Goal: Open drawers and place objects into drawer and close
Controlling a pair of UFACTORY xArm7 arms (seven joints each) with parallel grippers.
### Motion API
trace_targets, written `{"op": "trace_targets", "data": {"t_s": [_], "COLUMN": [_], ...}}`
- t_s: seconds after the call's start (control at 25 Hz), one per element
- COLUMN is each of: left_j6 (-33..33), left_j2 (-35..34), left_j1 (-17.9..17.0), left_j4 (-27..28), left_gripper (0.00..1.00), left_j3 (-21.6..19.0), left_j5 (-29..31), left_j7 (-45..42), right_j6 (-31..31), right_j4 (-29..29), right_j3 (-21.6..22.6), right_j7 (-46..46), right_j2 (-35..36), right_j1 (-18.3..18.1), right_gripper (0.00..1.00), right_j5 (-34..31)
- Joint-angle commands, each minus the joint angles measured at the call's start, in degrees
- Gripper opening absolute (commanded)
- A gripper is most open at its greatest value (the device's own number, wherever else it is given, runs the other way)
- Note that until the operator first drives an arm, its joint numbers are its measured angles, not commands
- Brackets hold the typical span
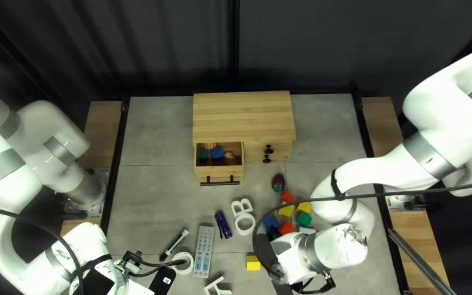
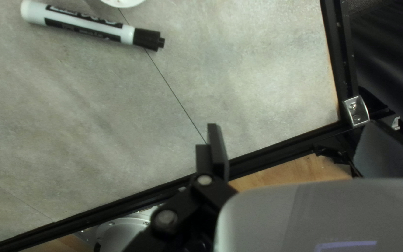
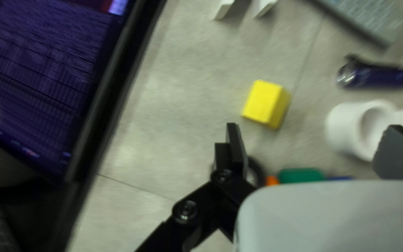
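The left claw (image 1: 131,287) is open, holding nothing, and a marker (image 1: 174,244) lies ahead of it, to one side, on the table (image 1: 154,191). The right claw (image 1: 273,270) is also open; just ahead is a yellow block (image 1: 253,263). One drawer (image 1: 219,175) of the cabinet (image 1: 244,117) is open, with coloured things (image 1: 217,153) inside.

Pretty busy grey table (image 1: 154,131): cabinet (image 1: 241,114), marker (image 2: 82,24), remote (image 1: 204,252), flashlight (image 1: 224,225), white letters (image 1: 242,207), yellow block (image 3: 263,101), plus a bunch of coloured blocks (image 1: 304,219).
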Motion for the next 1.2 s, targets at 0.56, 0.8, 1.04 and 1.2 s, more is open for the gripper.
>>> {"op": "trace_targets", "data": {"t_s": [0.56,0.8,1.04,1.2], "left_j6": [0.0,0.0,0.0,0.0], "left_j2": [0.0,0.0,0.0,0.0], "left_j1": [0.0,0.0,0.0,0.0], "left_j4": [0.0,0.0,0.0,0.0], "left_gripper": [1.0,1.0,1.0,1.0], "left_j3": [0.0,0.0,0.0,0.0], "left_j5": [0.0,0.0,0.0,0.0], "left_j7": [0.0,0.0,0.0,0.0], "right_j6": [18.2,18.4,16.7,16.6], "right_j4": [15.6,18.1,19.7,20.7], "right_j3": [2.0,1.5,-0.2,-0.9], "right_j7": [-12.1,-11.3,-9.9,-9.0], "right_j2": [10.9,14.2,18.2,19.6], "right_j1": [-4.2,-3.5,-2.7,-2.1], "right_gripper": [1.0,1.0,1.0,1.0], "right_j5": [14.4,13.9,12.1,11.5]}}
